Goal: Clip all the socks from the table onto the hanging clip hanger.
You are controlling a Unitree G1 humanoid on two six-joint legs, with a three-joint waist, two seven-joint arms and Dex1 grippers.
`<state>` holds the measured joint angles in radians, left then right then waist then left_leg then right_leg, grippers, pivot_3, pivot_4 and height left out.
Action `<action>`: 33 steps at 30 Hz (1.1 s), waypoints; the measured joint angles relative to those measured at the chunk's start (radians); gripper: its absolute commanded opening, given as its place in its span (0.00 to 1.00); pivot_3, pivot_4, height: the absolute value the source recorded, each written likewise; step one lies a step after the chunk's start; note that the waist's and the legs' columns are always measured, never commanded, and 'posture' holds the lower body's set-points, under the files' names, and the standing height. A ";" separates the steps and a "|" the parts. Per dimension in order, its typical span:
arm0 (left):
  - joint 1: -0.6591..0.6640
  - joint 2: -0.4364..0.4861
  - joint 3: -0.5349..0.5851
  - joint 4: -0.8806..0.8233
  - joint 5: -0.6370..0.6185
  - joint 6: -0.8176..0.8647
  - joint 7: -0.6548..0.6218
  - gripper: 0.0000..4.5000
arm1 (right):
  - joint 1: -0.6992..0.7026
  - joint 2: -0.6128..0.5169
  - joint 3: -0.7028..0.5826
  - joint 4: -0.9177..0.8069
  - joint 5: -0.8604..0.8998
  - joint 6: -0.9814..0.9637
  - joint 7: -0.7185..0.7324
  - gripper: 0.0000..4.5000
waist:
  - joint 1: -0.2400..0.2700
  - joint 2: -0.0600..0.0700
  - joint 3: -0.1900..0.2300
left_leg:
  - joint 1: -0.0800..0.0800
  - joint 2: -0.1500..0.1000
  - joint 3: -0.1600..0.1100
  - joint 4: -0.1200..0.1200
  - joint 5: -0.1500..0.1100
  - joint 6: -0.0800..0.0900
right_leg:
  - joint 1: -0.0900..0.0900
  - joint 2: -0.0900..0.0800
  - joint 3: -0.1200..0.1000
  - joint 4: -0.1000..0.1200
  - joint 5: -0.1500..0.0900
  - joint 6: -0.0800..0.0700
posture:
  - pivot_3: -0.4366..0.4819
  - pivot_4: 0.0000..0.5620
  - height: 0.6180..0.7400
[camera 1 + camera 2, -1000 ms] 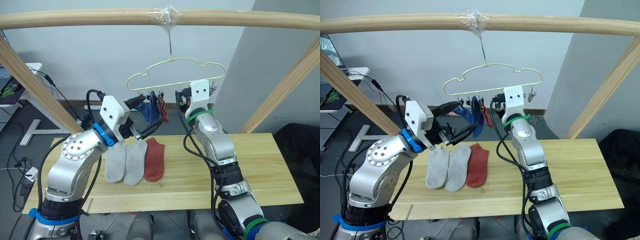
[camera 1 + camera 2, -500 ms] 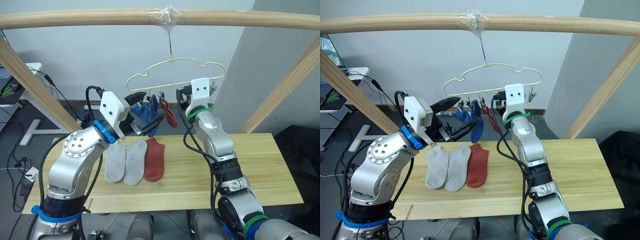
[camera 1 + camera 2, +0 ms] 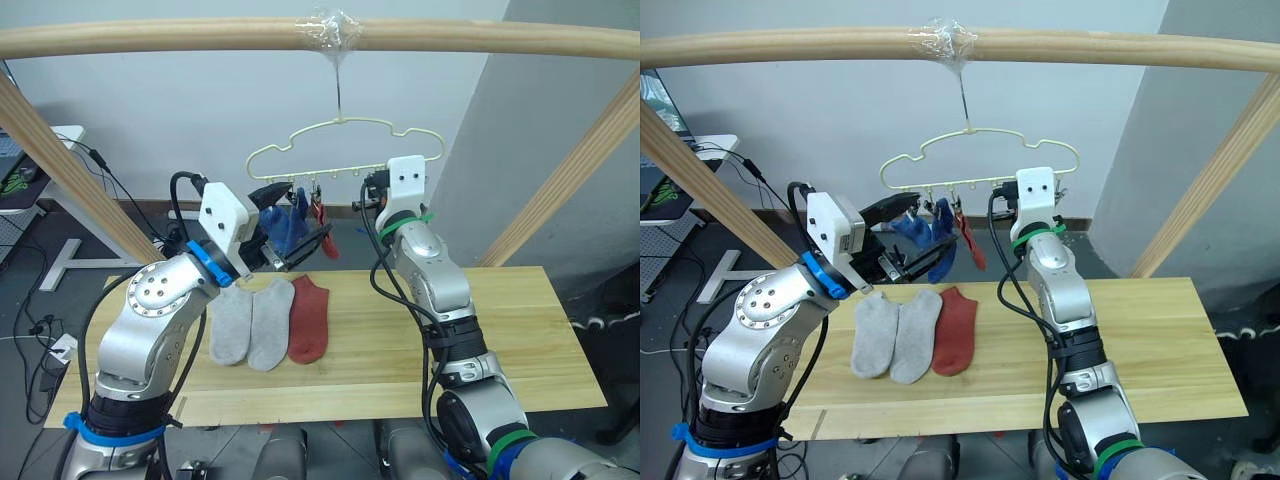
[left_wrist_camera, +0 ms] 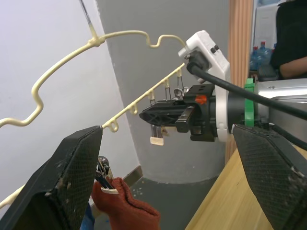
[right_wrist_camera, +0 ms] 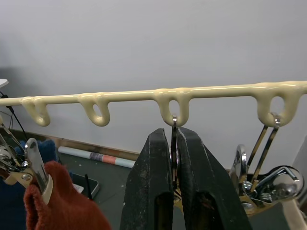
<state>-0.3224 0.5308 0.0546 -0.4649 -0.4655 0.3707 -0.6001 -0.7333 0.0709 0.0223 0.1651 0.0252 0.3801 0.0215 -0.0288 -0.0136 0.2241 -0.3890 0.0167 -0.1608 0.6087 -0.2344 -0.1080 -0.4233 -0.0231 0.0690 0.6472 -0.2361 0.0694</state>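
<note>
Socks, six in all. Three are lying side by side on the surface (image 3: 480, 330): two grey socks (image 3: 250, 322) and one red sock (image 3: 309, 318), toes toward the robot, touching along their edges. Three more are hanging from the clip hanger (image 3: 343, 152): two blue socks (image 3: 285, 228) bunched together and a second red sock (image 3: 972, 245) just beside them, its clip visible in the right wrist view.

Clip hanger is dangling by its hook from the wooden beam (image 3: 320, 36), taped at the hook, above the far edge of the surface. Empty clips are hanging along the stretch of the hanger rail toward the robot's right.

Right end effector (image 5: 174, 158) is pinching the next free clip (image 5: 173, 139), fingers closed on its metal arms, just beside the hung red sock.

Left end effector (image 3: 292, 222) is hovering at the blue socks with fingers (image 4: 72, 177) spread wide, carrying nothing.

Step in hand, by judgement: half the job is done; the right arm is readying a clip while no sock is being presented. Next move is calling for the left arm to descend, pick up the red sock from the surface and bring its cuff into that clip.
</note>
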 measured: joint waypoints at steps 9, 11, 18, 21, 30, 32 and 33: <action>0.226 -0.081 -0.105 0.171 0.120 0.116 0.128 1.00 | 0.021 -0.036 0.012 -0.049 0.020 0.038 0.070 0.00 | -0.003 0.001 0.000 | 0.002 0.000 0.000 0.000 0.000 0.000 | 0.001 0.000 0.000 0.000 0.000 0.000 | 0.59 0.36 1.00; 0.248 -0.124 -0.143 0.260 0.181 0.056 0.153 1.00 | 0.034 -0.050 0.012 -0.067 0.020 0.045 0.076 0.00 | 0.003 0.001 0.000 | 0.001 0.000 -0.001 0.000 0.000 0.000 | 0.001 0.000 -0.001 0.000 0.000 0.000 | 0.59 0.35 1.00; 0.130 -0.282 -0.242 0.624 0.366 -0.095 0.255 1.00 | 0.062 -0.042 0.021 -0.117 0.027 0.086 0.070 0.00 | 0.001 0.001 -0.001 | 0.002 0.000 0.000 0.001 0.000 0.000 | 0.002 0.000 0.000 0.001 -0.001 0.004 | 0.55 0.37 1.00; 0.087 -0.335 -0.245 0.745 0.397 -0.124 0.278 1.00 | 0.069 -0.042 0.021 -0.134 0.027 0.096 0.064 0.00 | -0.001 0.001 -0.001 | 0.002 0.000 0.000 0.000 0.000 0.001 | 0.001 0.000 0.000 0.001 0.001 0.001 | 0.55 0.37 1.00; -0.091 -0.408 -0.212 1.025 0.455 -0.164 0.372 1.00 | 0.086 -0.040 0.032 -0.181 0.027 0.134 0.055 0.00 | -0.007 0.001 -0.001 | 0.003 -0.001 -0.001 0.000 0.000 0.000 | 0.002 0.000 0.000 0.001 0.001 0.002 | 0.52 0.38 1.00; -0.100 -0.409 -0.203 1.028 0.450 -0.140 0.348 0.96 | 0.086 -0.043 0.030 -0.181 0.027 0.137 0.048 0.00 | -0.007 0.001 -0.001 | 0.003 -0.001 0.000 0.001 0.000 0.000 | 0.003 0.000 0.000 0.001 0.000 0.003 | 0.52 0.38 1.00; -0.104 -0.409 -0.202 1.030 0.448 -0.118 0.335 0.91 | 0.086 -0.043 0.029 -0.181 0.027 0.138 0.044 0.00 | -0.007 0.001 -0.001 | 0.004 -0.001 0.000 0.001 0.000 0.000 | 0.004 0.000 0.000 0.001 -0.002 0.006 | 0.52 0.38 1.00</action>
<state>-0.4267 0.1222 -0.1470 0.5649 -0.0171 0.2527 -0.2651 -0.6472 0.0278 0.0515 -0.0161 0.0521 0.5185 0.0659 -0.0356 -0.0124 0.2230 -0.3847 0.0159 -0.1612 0.6092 -0.2341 -0.1076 -0.4198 -0.0233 0.0687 0.6485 -0.2376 0.0749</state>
